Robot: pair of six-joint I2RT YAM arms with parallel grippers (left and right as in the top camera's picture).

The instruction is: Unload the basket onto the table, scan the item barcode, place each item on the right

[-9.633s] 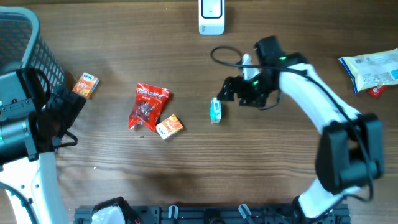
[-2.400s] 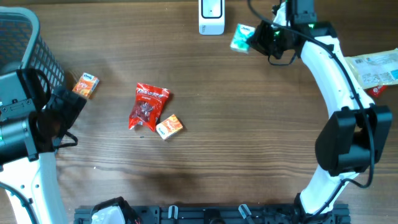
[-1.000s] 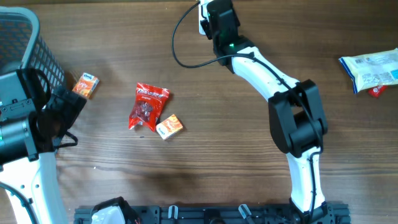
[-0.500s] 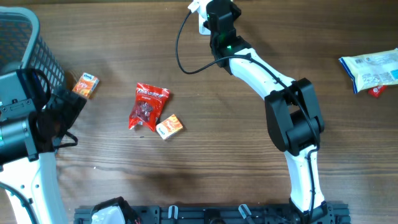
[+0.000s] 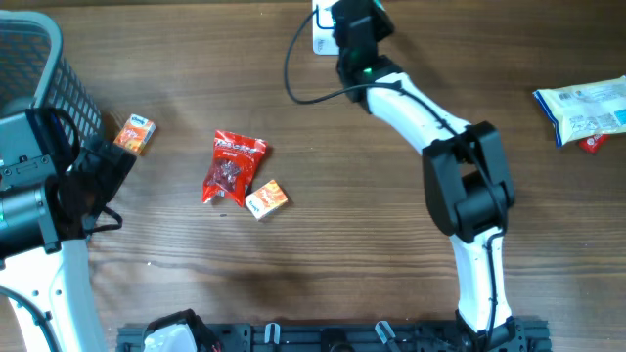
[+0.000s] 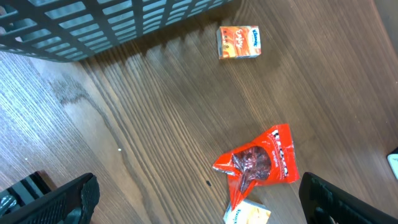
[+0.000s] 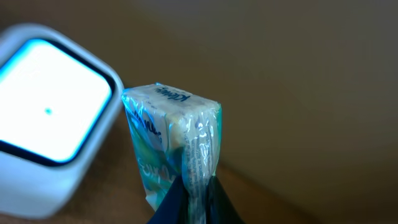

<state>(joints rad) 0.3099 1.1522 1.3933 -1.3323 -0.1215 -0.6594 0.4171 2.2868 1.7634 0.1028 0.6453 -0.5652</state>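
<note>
Here, at the top centre of the overhead view, the right jaws are clenched on a small teal plastic-wrapped tissue packet [image 7: 171,143]. They hold it upright just beside the white rounded scanner with a glowing pale-blue face [image 7: 50,118]; whether the two touch is hard to tell. The left jaws, spread wide and holding nothing, hang at the left edge over the wooden surface [image 6: 155,124], near a red crinkly snack bag [image 6: 261,162] and a small orange carton [image 6: 238,42].

The right arm [image 5: 430,108] reaches across to the white rounded plastic scanner [image 7: 50,112]. The right gripper [image 7: 194,198] pinches a teal film-wrapped tissue pack [image 7: 171,137] just beside the scanner. The left gripper [image 6: 198,202] hangs well apart from the scanner, jaws spread wide.
</note>
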